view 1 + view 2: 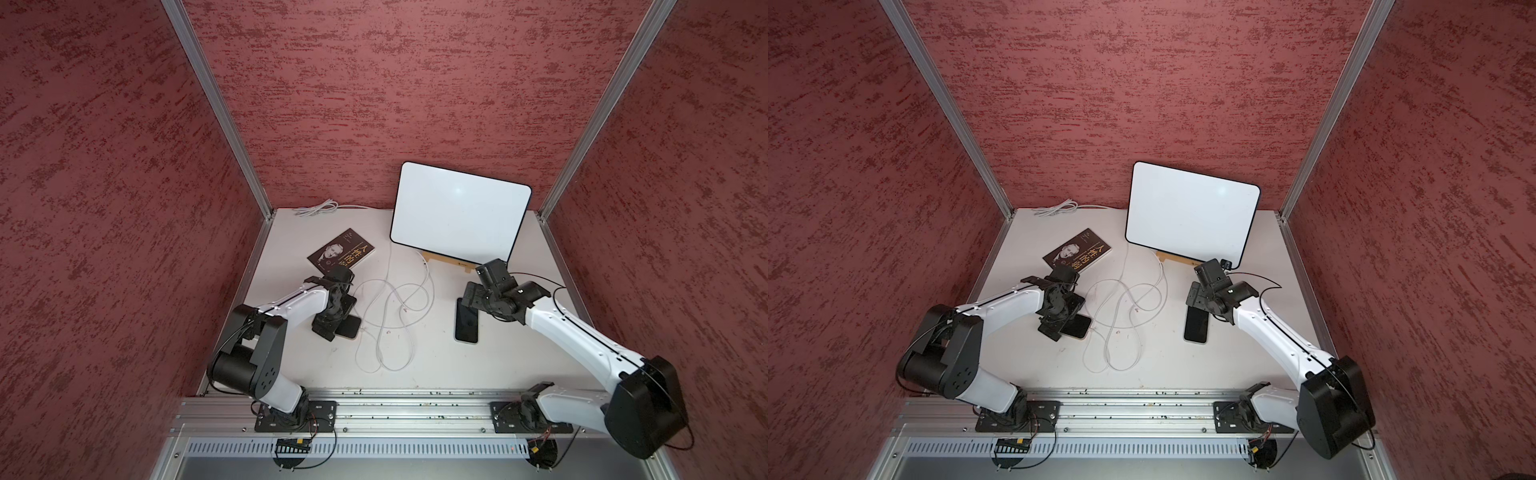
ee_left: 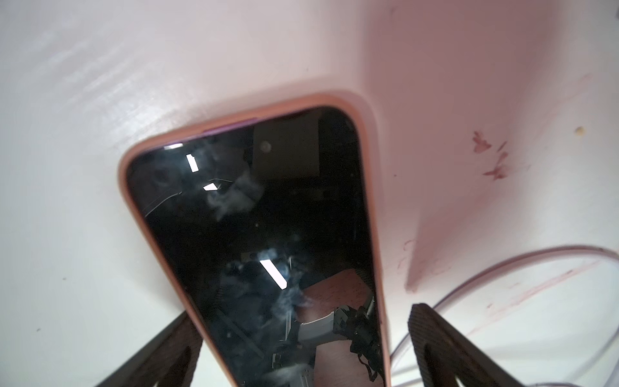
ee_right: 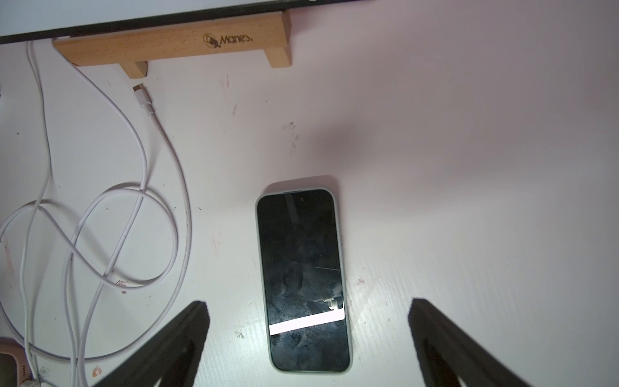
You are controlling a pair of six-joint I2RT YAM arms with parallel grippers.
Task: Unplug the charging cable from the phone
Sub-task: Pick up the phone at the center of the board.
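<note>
We are straddling the pink-cased black phone (image 2: 254,217), centre frame, with left gripper (image 2: 301,313) released; right gripper (image 3: 307,301) is hovering released over the grey-cased black phone (image 3: 301,268).

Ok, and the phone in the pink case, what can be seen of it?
The pink-cased phone lies flat, face up on the white table, its dark screen smudged and mirroring the room. The open left gripper straddles it. A white cable loops beside it and runs up to one end; the plug itself isn't clearly visible.
</note>
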